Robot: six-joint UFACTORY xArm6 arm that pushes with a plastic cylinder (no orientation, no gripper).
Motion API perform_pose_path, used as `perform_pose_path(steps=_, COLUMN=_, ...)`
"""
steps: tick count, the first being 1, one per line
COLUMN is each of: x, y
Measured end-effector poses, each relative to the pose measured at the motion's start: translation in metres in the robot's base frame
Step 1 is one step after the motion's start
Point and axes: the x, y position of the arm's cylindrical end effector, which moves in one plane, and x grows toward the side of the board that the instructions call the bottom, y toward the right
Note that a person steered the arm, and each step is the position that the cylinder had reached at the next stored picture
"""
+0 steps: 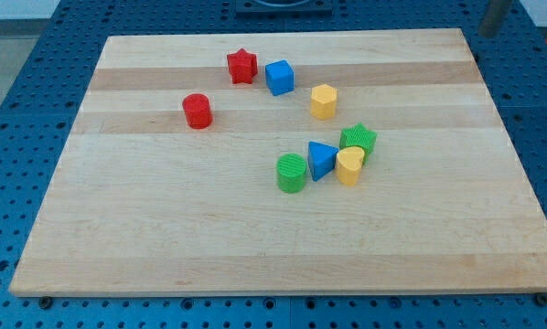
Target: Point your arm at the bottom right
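Camera view: rod cut off at the frame's 1 o'clock corner, only a dark stub point(495, 16) shows, my tip's end not discernible; no jaws on this rig. Board's point(164, 247) 5 o'clock corner bare. Green cylinder point(292, 173), blue triangular block point(322, 160), yellow block point(350, 166), green star point(359, 140) cluster near centre, touching.

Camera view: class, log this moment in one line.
tip: top right, off board | nearest: yellow block | bottom-right board: not reached | contact: none
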Motion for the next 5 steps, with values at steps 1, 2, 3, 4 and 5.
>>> perform_pose_path(steps=1, x=0.0, y=-0.002)
perform_pose_path(steps=2, x=0.013, y=-0.027)
perform_pose_path(steps=3, x=0.046, y=-0.032)
perform_pose_path(steps=4, x=0.093, y=-0.032)
perform_pose_path(steps=5, x=0.135, y=-0.054)
